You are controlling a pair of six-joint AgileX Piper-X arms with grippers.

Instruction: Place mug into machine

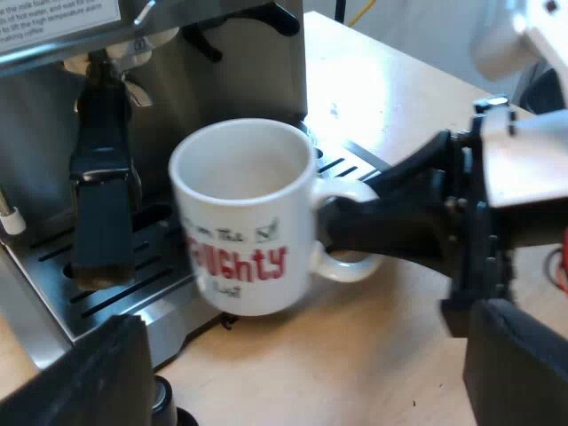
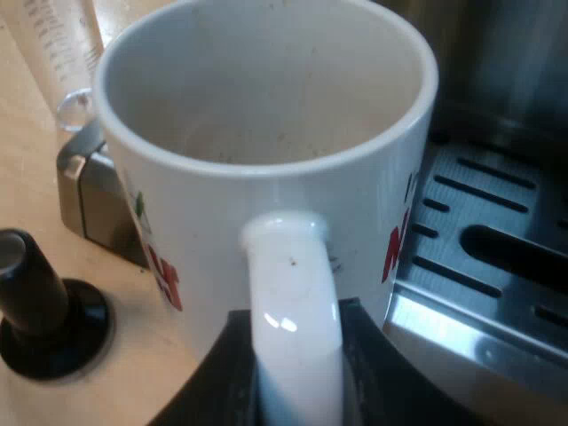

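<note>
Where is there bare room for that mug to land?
The drip tray's slotted grille beside the mug lies bare. The wooden table along the tray's front edge is free too. It is crowded by the tray's corner, where the black-knobbed tamper and measuring glass stand.

I count | white mug (image 1: 244,222) with red lettering: 1 | espresso machine (image 1: 240,80): 1 | slotted drip tray (image 2: 444,240): 1 | tamper with black knob (image 2: 40,306): 1 | measuring glass (image 2: 58,40): 1 | wooden table (image 1: 382,355): 1 | grippers of mine: 2, my left gripper (image 1: 306,355) and my right gripper (image 1: 342,226)
</note>
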